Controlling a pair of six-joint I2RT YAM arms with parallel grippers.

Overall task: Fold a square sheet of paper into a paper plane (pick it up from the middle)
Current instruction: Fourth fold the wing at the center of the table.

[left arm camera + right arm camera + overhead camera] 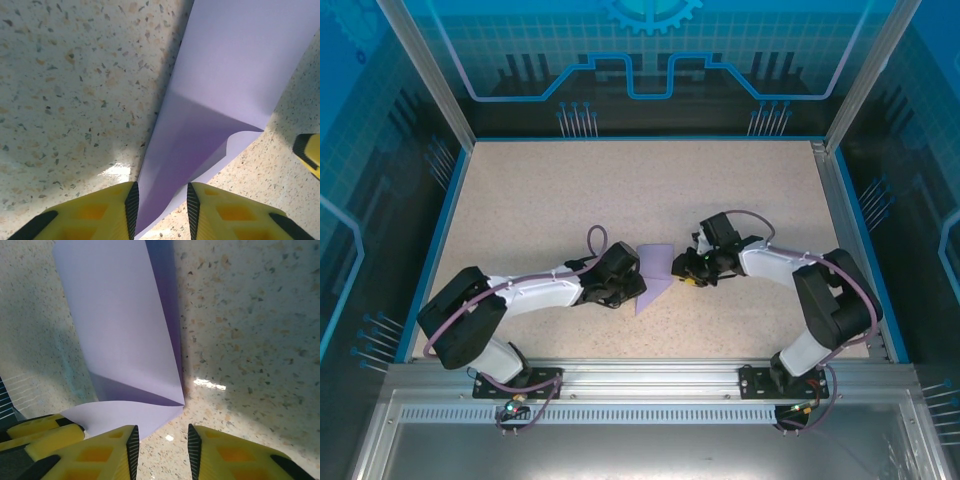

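Note:
The lavender sheet of paper (pixel 657 264) lies on the table between the two grippers, folded into a tapering shape whose point faces the near edge. In the left wrist view the paper (pixel 235 65) has a raised, curling upper layer, and its narrow end runs between the fingers of my left gripper (pixel 160 192). Those jaws stand apart, with a gap on the right side. My right gripper (pixel 161 435) is open over bare table, and a folded corner of the paper (pixel 120 330) lies just ahead of its left finger. From above, the left gripper (pixel 632 288) and right gripper (pixel 690 268) flank the paper.
The speckled tabletop (pixel 620 190) stretches free behind the paper, bounded by a blue rim and a metal rail (pixel 650 372) at the near edge. The right gripper's yellow finger (pixel 307 152) shows in the left wrist view. The left gripper's yellow fingers (pixel 40 432) show in the right wrist view.

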